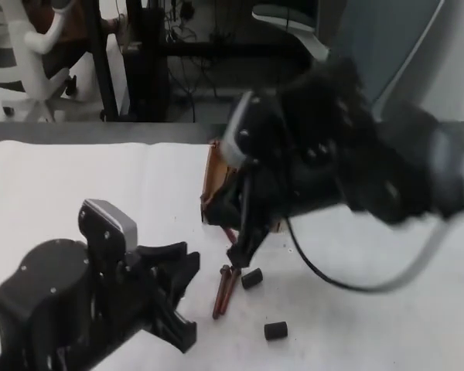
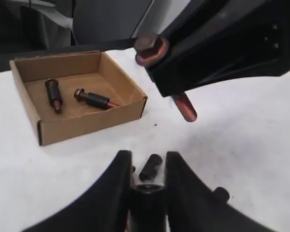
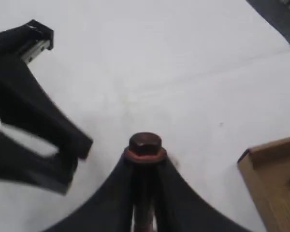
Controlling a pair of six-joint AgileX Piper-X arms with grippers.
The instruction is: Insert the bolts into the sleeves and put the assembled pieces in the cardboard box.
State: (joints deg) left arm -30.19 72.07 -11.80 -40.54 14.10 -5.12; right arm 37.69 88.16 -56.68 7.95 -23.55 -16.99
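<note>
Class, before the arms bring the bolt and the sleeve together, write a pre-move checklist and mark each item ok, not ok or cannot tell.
1. Grip of right pincer on bolt: ok, it is shut just below the head.
2. Grip of left pincer on sleeve: ok, the sleeve sits between its fingers.
3. The bolt tip is lined up with the sleeve mouth: not ok, it hangs tilted and well apart.
4. Sleeve bore clear: cannot tell.
5. Room in cardboard box: ok, two assembled pieces lie inside with bare floor left.
</note>
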